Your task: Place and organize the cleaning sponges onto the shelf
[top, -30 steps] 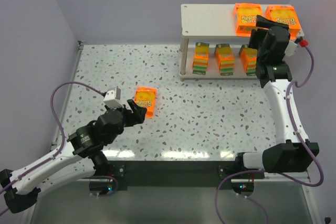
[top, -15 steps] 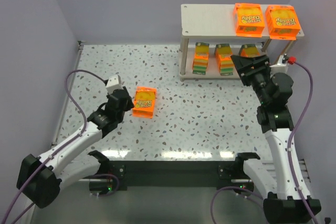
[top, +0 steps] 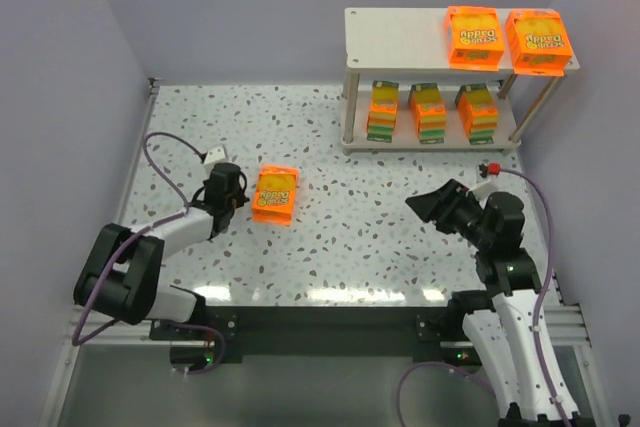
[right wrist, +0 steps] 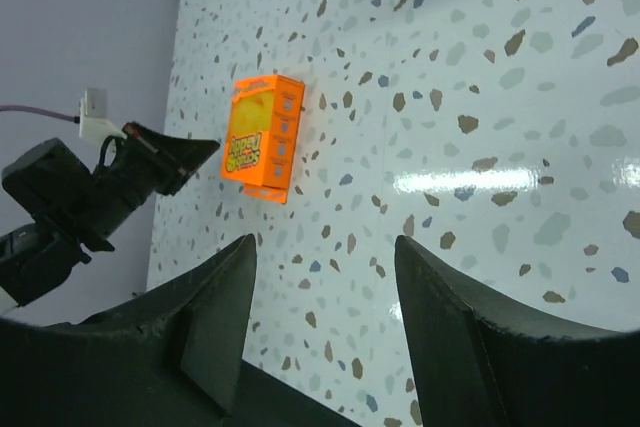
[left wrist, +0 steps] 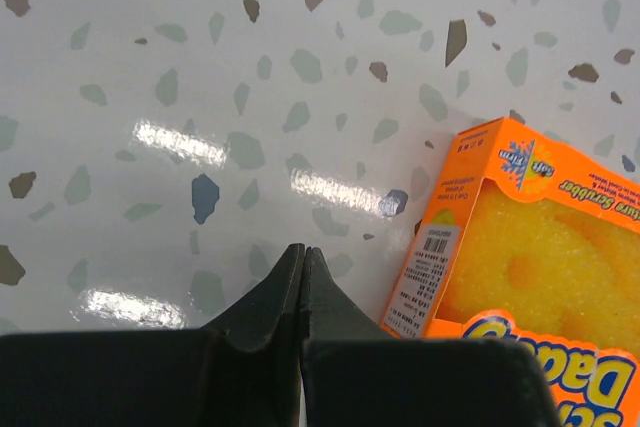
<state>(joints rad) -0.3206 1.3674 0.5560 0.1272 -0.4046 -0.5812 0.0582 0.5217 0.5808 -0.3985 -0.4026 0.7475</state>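
Cleaning sponges [top: 428, 112] number 6 in the top view, and 5 of them are on the shelf [top: 395, 32] at the far right of the table [top: 350, 247]. 2 packs [top: 473, 37] lie flat side by side on the right end of the top board. 3 stand on edge in a row on the lower board (yellow, orange and green layers facing out). The 6th pack [top: 275, 194] lies flat on the table, well apart from the shelf, toward the left. The left gripper [top: 241, 203] sits low at that pack's left side, its fingers pressed together with nothing between them. In the left wrist view the fingertips [left wrist: 292, 272] are just beside the pack's corner, with a strip of table showing between. The right gripper [top: 427, 207] hangs above the table's right half, fingers spread and empty, facing left across the table toward the 6th pack.
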